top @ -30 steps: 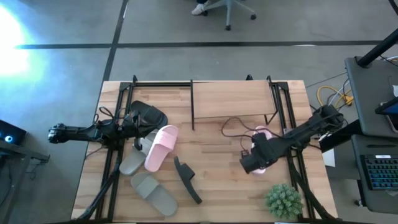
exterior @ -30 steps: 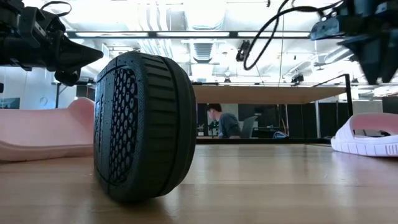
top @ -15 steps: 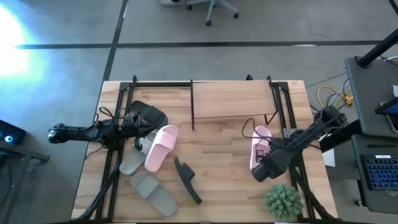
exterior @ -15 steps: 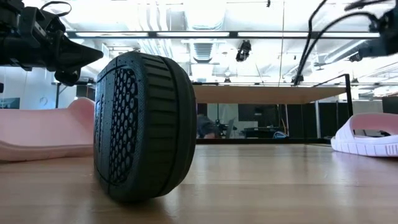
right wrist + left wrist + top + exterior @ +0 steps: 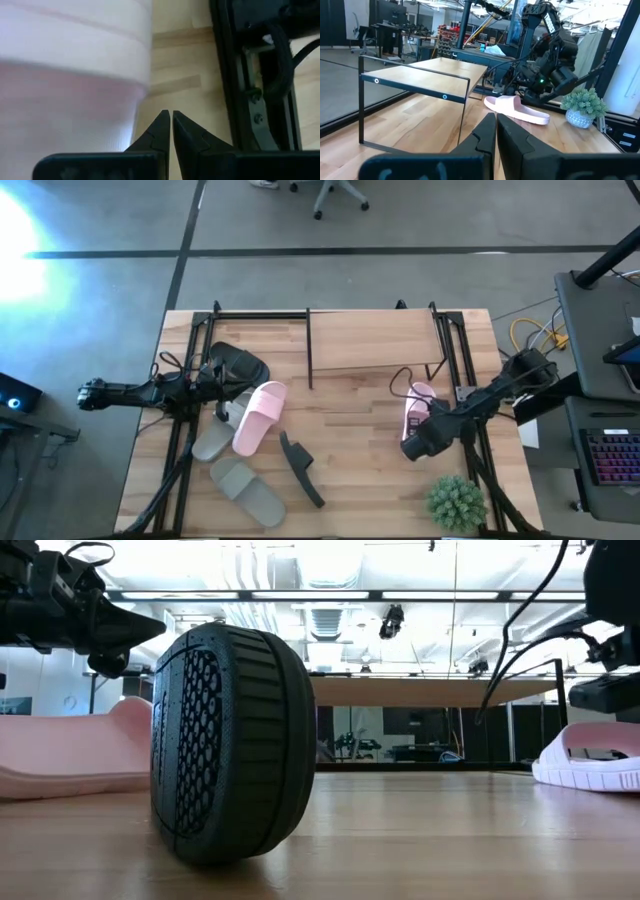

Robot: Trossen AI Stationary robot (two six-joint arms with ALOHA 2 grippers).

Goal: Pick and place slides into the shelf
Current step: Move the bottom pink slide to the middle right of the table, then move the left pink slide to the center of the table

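The shelf stands at the table's far edge with a bare board. One pink slide lies flat on its sole right of centre. My right gripper is shut and hangs at that slide's near end, beside its edge. The other pink slide lies over a grey slide, and a second grey slide lies nearer. One black slide lies flat. Another black slide stands on its edge. My left gripper is shut and waits above the left group. My right gripper's shut fingers point down next to the near end of the pink slide. Whether a finger touches the slide's side, I cannot tell. The slide lies flat on the table.
A small potted plant stands at the near right corner, close to my right arm. Black frame rails run along both table sides. Bare wood lies between the two groups of slides.
My right gripper has swung toward the table's right edge, rising, then come back down to the near end of the right pink slide. The slide has not moved.
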